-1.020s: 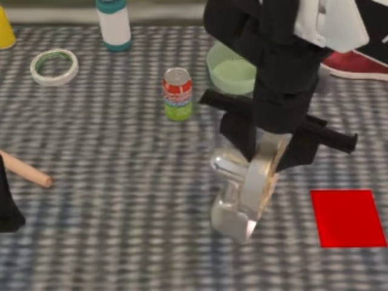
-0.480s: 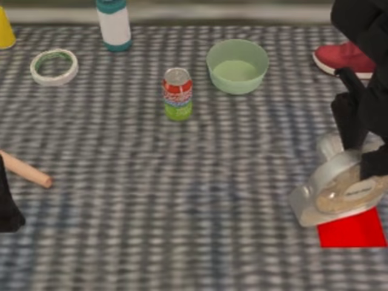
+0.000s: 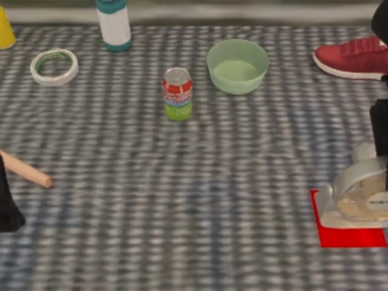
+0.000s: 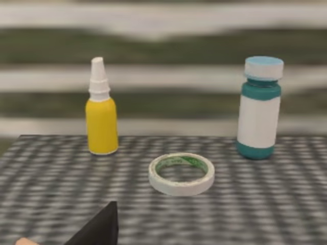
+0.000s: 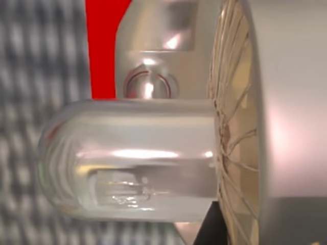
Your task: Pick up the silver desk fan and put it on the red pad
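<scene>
Top view shows a table (image 3: 182, 200) covered in grey woven cloth, with a pale strip along its far edge. At the left edge my left arm sits parked by a wooden stick (image 3: 27, 170), and whether its fingers are spread or closed cannot be told. Further right stand a tape roll (image 3: 54, 66), a teal bottle (image 3: 114, 24), a soda can (image 3: 177, 93) with unreadable print, and a green bowl (image 3: 237, 66). At far right the silver desk fan (image 3: 357, 197) overlaps the red pad (image 3: 348, 235), with the right gripper (image 3: 381, 136) at it; whether its base rests flat there cannot be told.

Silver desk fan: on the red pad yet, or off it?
Can't tell. From above, the silver desk fan overlaps the red pad at the table's right edge, under the right arm; whether its base rests flat on it cannot be told.
</scene>
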`<state>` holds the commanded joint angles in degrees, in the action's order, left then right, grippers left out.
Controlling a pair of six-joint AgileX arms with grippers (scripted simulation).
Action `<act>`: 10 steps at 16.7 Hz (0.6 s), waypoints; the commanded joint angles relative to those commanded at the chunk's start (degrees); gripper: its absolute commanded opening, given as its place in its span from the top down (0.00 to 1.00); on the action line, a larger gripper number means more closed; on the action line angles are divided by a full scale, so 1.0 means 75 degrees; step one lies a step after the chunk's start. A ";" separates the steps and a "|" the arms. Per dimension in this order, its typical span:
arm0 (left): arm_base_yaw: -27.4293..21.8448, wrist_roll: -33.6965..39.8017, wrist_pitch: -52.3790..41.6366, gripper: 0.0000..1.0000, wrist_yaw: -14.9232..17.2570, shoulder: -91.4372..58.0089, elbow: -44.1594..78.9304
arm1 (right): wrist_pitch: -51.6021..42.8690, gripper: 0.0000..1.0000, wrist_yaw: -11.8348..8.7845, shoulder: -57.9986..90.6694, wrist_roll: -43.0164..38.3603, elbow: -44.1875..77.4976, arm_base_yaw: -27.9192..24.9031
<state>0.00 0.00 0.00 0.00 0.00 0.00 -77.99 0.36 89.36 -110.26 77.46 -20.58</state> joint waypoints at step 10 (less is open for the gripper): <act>0.0000 0.0000 0.0000 0.00 0.0000 0.0000 0.0000 | 0.1052 1.00 0.0000 0.0134 0.0031 -0.0918 0.0033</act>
<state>0.00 0.00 0.00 0.00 0.00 0.00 -70.10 0.36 90.36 -110.03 70.57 -20.33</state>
